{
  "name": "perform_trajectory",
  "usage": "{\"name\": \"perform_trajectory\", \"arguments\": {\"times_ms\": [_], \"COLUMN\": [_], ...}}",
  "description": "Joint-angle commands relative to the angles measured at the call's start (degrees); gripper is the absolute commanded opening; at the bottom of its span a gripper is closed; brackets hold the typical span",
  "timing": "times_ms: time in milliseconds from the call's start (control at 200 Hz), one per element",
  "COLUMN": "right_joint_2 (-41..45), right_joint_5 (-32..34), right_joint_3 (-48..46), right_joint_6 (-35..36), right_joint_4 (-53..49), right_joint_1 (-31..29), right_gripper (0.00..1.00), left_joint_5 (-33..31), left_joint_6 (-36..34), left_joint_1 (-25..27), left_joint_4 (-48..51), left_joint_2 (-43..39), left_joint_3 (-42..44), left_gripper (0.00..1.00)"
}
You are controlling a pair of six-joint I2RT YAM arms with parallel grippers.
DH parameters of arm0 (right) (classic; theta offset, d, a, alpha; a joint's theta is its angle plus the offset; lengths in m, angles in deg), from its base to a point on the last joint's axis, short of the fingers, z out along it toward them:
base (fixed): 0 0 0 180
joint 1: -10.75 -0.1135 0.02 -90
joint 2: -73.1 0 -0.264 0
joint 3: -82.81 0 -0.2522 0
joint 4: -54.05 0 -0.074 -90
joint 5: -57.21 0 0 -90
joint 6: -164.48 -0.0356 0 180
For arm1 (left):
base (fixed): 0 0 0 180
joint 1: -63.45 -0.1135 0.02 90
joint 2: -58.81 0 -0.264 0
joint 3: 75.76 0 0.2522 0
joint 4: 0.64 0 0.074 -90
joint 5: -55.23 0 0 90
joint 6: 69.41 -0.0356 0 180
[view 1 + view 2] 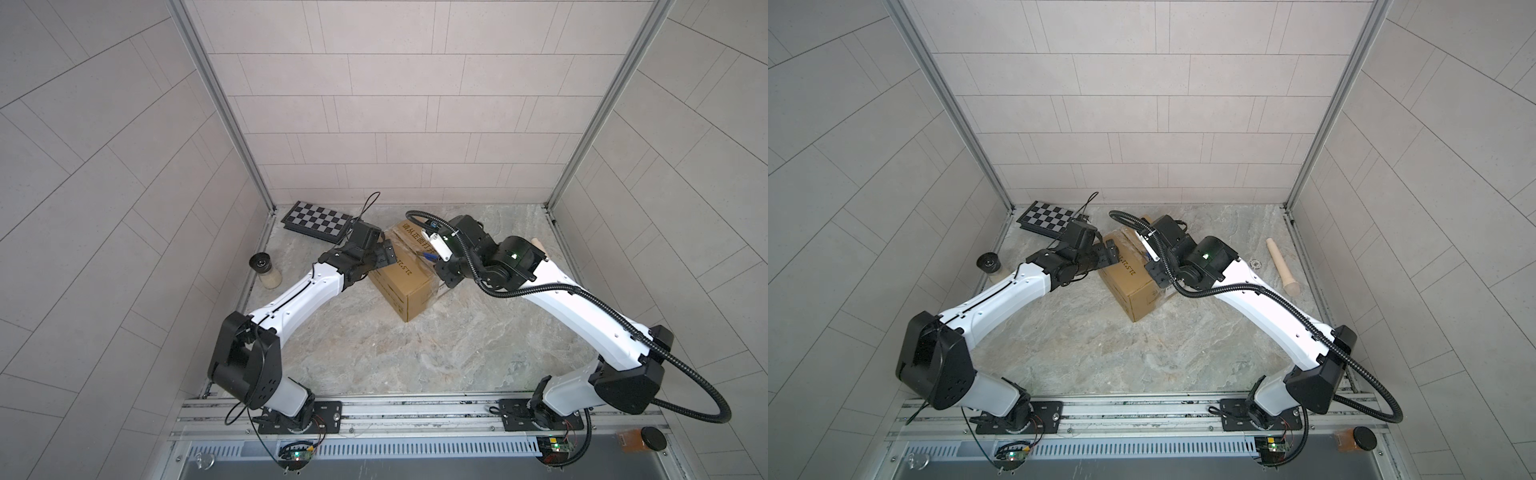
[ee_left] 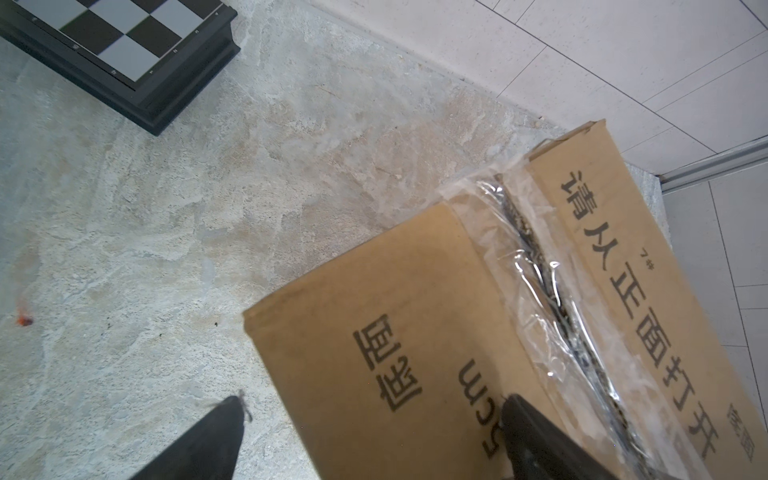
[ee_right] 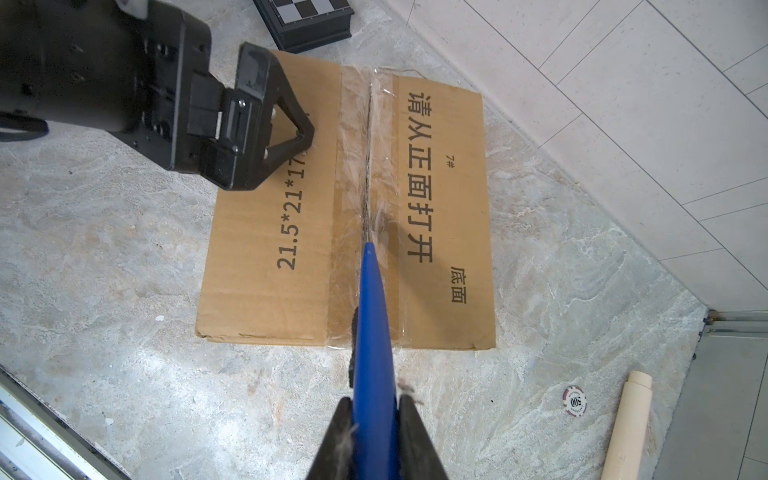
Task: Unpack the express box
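- The express box point(image 1: 401, 270) sits on the marbled table point(image 1: 374, 353) just below the middle of the frame in both top views, between the two claws. Its flaps are down under clear tape point(image 3: 353, 166), so its contents are hidden.
- Left claw point(image 2: 370, 405): spread wide and holding nothing. One finger rests on the box top and the other hangs outside the box's edge.
- Right claw point(image 3: 376, 401): closed on a blue tool point(image 3: 372, 311) whose tip touches the taped middle seam.
- The tape is crinkled along the seam and a dark line runs there. I cannot tell whether it is cut through.
- A clear jar point(image 1: 266, 270) with a black lid, at mid-left in the top views, holds something pale.
- A brown jar point(image 1: 642, 439) at lower right has contents too small to make out.
- A checkered board case point(image 1: 318, 220) lies up and left of the box. Both wrist views cut it off.
- A cream wooden pin point(image 1: 1283, 266) shows whole in a top view. In a top view point(image 1: 539, 245) the right arm covers nearly all of it.
- The right wrist view alone reads the size print, partly covered by the left finger, and shows a poker chip point(image 3: 574, 401) clearly.
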Motion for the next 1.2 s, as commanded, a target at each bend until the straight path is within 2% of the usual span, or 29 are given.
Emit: {"name": "perform_trajectory", "arguments": {"times_ms": [0,385,981,1192], "right_joint_2": [-0.69,-3.14,3.37,2.98], "right_joint_5": [1.69,0.06,3.18,0.58], "right_joint_3": [-1.11,-2.48,-2.56,-5.13], "right_joint_6": [0.51,0.28,0.36,-0.55], "right_joint_4": [0.16,2.60,-9.44,-6.73], "right_joint_1": [-0.07,-0.07,-0.16,-0.18], "right_gripper": [0.00,0.00,0.00,0.00], "left_joint_5": [-2.37,-1.70,-3.85,-2.50], "left_joint_6": [-0.95,-0.93,0.90,1.07], "left_joint_1": [-0.29,-0.30,-1.14,-1.17], "left_joint_4": [8.07,7.22,8.81,7.58], "left_joint_2": [1.82,1.85,3.59,3.50], "left_joint_3": [3.13,3.56,5.41,5.41], "left_gripper": [0.99,0.99,0.98,0.98]}}
